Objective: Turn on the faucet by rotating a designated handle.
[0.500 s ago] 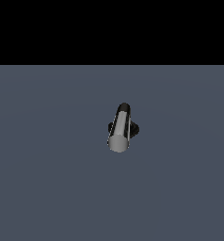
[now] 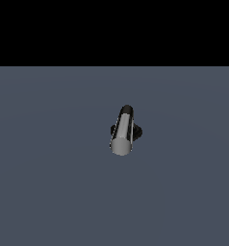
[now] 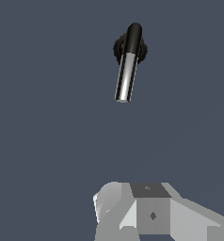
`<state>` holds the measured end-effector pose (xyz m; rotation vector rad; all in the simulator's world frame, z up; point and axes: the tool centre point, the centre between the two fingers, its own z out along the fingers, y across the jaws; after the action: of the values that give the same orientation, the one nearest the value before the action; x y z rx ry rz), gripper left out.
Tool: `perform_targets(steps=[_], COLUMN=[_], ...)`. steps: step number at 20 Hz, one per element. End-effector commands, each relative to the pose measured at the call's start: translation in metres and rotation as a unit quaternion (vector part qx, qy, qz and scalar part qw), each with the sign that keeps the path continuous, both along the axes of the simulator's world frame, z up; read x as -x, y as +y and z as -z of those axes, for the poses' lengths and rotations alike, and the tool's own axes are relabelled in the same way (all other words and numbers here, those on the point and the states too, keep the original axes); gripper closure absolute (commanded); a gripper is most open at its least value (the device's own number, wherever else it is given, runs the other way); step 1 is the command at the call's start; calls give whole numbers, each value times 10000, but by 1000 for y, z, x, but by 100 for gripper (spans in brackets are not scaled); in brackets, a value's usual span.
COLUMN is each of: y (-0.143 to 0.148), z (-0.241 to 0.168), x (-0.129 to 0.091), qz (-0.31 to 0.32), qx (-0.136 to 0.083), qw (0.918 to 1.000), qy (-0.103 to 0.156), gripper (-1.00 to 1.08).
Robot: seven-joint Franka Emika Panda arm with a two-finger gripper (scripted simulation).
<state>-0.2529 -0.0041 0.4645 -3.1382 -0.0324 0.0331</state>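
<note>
A small faucet (image 2: 125,130) is sitting on a flat grey floor, its round black base (image 2: 136,130) peeking out behind. Its handle (image 2: 121,137), a straight grey metallic bar with a flat end, is pointing toward six o'clock in the exterior view, darkening to black at the top.

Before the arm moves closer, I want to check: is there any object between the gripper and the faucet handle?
Nothing visible stands between them. In the wrist view only bare grey floor separates the gripper from the handle, and the exterior view shows the faucet standing alone.
</note>
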Motion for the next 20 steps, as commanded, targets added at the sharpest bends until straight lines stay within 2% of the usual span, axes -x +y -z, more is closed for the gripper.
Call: perform_targets(steps=[1,8,20], y=[1,6,17], z=[10,51,146], x=[-3,-15,-45], qz=[11,60,168], qx=[1,2,6], qw=[10000,10000,9999], qy=[-1,-13,-41], gripper=[108,108,108])
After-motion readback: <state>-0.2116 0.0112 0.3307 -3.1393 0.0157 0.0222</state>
